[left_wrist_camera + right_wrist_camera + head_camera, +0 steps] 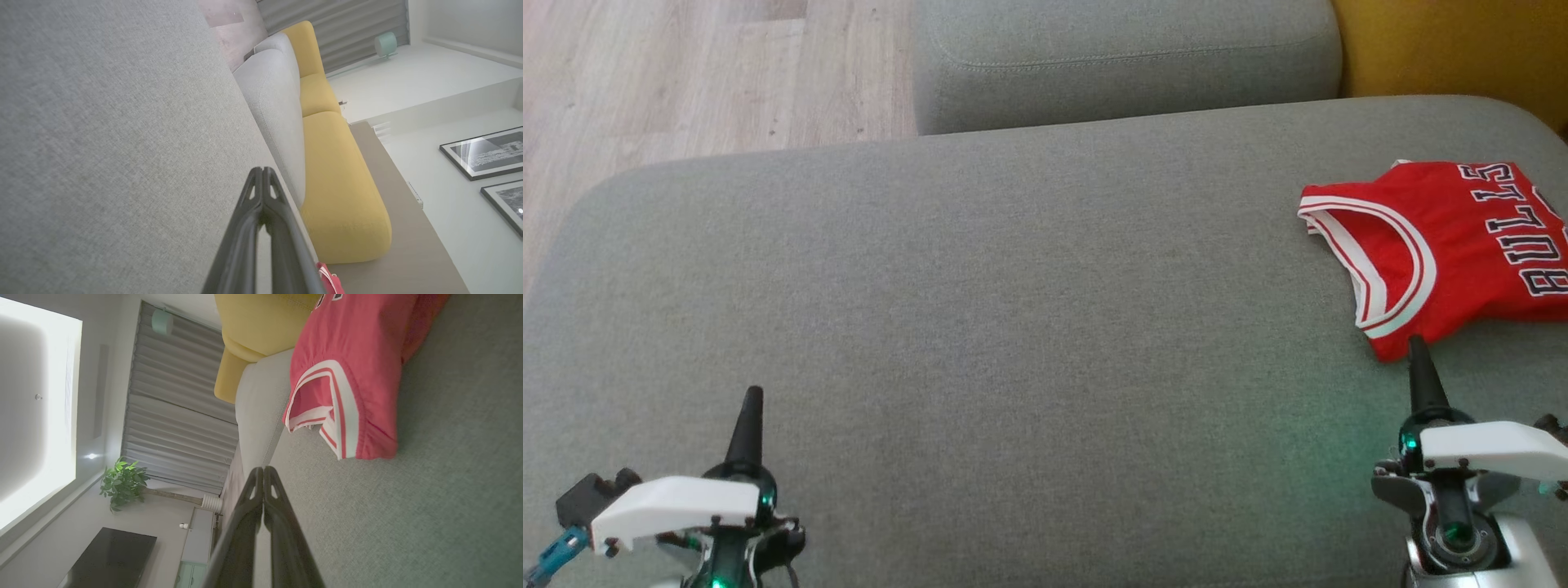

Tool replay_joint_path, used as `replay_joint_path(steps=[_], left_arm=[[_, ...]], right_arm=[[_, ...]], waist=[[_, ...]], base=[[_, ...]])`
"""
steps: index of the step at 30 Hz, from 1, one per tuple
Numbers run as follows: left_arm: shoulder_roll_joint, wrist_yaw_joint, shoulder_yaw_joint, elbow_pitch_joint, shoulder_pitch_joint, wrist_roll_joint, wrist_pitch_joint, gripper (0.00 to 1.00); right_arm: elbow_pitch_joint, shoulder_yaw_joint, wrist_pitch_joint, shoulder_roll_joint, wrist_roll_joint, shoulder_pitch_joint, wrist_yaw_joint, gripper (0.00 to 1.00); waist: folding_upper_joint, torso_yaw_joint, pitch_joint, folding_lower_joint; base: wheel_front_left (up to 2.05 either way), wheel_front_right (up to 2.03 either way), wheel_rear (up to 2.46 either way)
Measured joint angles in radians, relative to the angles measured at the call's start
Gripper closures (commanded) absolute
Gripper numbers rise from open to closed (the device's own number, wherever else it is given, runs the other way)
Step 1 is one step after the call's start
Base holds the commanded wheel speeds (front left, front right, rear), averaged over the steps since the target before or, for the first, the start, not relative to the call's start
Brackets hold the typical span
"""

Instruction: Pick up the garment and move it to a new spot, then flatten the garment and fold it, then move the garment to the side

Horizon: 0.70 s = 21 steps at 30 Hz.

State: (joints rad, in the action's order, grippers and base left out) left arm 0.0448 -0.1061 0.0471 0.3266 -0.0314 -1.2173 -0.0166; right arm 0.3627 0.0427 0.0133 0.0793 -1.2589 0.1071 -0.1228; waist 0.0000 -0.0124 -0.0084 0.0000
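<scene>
One garment [1445, 245], a red jersey, lies folded on the grey sofa seat [1013, 327] at the right edge of the head view, partly cut off by the frame. Two end effectors in play: the left end effector [755, 396] at lower left, fingers pressed shut, empty. The right end effector [1416, 347] at lower right, shut and empty too, tip just beside the jersey's lower corner.

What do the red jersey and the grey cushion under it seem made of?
Red jersey: thin, smooth knit, likely polyester; it drapes softly, with white-and-red banded trim. Grey cushion: matte woven upholstery, fibre unclear; a fine heathered weave shows.
</scene>
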Motion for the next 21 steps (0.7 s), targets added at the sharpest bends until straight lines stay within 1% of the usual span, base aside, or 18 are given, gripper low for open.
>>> replay_joint_path(steps=[21], left_arm=[[-0.002, -0.009, 0.024, -0.03, -0.017, -0.24, -0.057, 1.0]], right_arm=[[-0.048, 0.057, 0.058, -0.014, -0.213, -0.001, 0.0, 1.0]], waist=[[0.0, 0.008, 0.007, 0.0]], base=[[0.0, 0.0, 0.0]])
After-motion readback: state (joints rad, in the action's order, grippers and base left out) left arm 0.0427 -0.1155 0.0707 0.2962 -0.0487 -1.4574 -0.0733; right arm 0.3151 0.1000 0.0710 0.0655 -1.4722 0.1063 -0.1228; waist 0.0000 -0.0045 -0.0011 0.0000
